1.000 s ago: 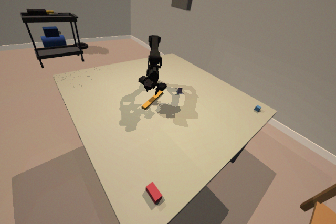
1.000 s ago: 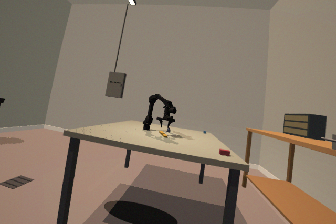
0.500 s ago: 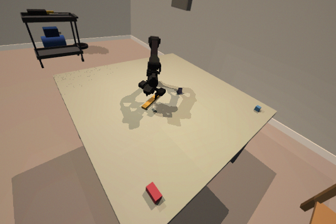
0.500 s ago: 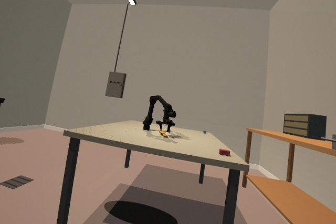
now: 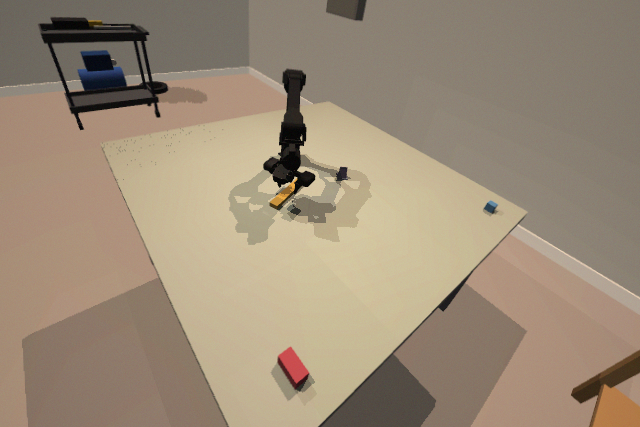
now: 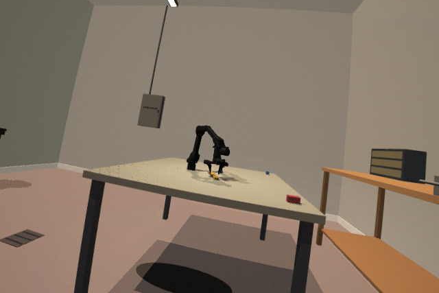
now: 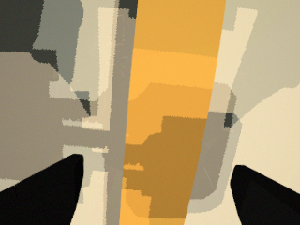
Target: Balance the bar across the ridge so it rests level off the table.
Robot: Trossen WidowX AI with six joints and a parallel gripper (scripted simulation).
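The orange bar [image 5: 280, 198] [image 6: 214, 176] [image 7: 171, 70] lies flat on the table [image 5: 351, 277] [image 6: 170, 184]. My gripper [image 6: 215, 172] [image 7: 159, 170] is open low over the bar, pointing down. In the wrist view its black fingertips stand on either side of the bar, with a gap on both sides; the bar runs slightly slanted between them. The ridge, a small dark piece [image 5: 342, 172], stands on the table beside the bar, to the right of the gripper in the top view. In the exterior view I cannot make it out behind the gripper.
A red block [image 5: 293, 366] [image 6: 293, 199] lies near the table's front corner, far from the bar. A small blue cube [image 5: 490, 206] [image 6: 267, 172] sits near the right corner. The arm's shadows fall around the bar.
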